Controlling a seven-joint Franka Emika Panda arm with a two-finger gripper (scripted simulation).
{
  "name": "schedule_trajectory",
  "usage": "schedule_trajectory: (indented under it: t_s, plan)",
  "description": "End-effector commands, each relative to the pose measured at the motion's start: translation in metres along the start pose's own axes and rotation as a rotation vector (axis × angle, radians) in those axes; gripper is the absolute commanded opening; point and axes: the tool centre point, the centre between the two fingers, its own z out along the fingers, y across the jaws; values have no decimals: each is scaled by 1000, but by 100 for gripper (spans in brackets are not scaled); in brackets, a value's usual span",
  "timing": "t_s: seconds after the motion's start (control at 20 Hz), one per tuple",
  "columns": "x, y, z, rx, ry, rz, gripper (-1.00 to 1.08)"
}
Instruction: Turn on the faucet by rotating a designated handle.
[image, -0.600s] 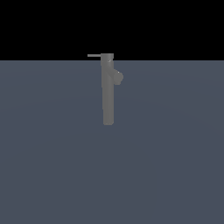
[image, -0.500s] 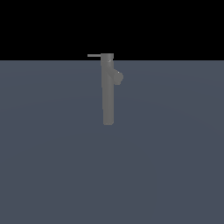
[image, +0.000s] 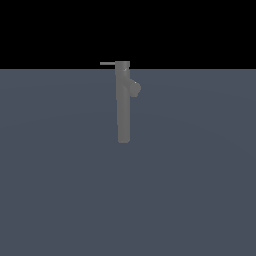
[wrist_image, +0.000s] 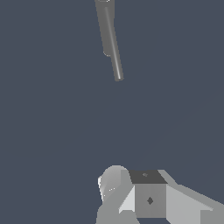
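The faucet (image: 123, 107) is a tall slim grey column standing on the grey-blue floor in the exterior view, with a stubby spout (image: 135, 88) near its top. The handle (image: 107, 63) is a thin grey rod sticking out from the top cap toward the exterior view's left. The wrist view looks down on the handle (wrist_image: 113, 48), with the column (wrist_image: 101, 30) behind it. My gripper (wrist_image: 131, 186) shows only as pale grey finger parts at the frame's edge, well apart from the handle and touching nothing. How its jaws stand is unclear. The arm is out of the exterior view.
A flat grey-blue floor (image: 190, 190) spreads all round the faucet, under a black background.
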Motion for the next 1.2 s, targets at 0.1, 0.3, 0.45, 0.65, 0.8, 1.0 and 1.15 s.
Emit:
schedule_trajectory:
  t_s: [0.1, 0.3, 0.45, 0.65, 0.8, 1.0, 1.15]
  plan:
    - [3, 0, 0, -1, 0, -1, -100]
    - [13, -2, -1, -3, 1, -6, -100]
    - [24, -3, -1, -7, 1, -10, -100]
    - [46, -6, -1, -13, 3, -19, -100]
    - [67, -9, 0, -18, 4, -29, -100]
    - [100, -15, 5, -25, 7, -44, -100]
    - [126, -20, 11, -29, 8, -56, -100]
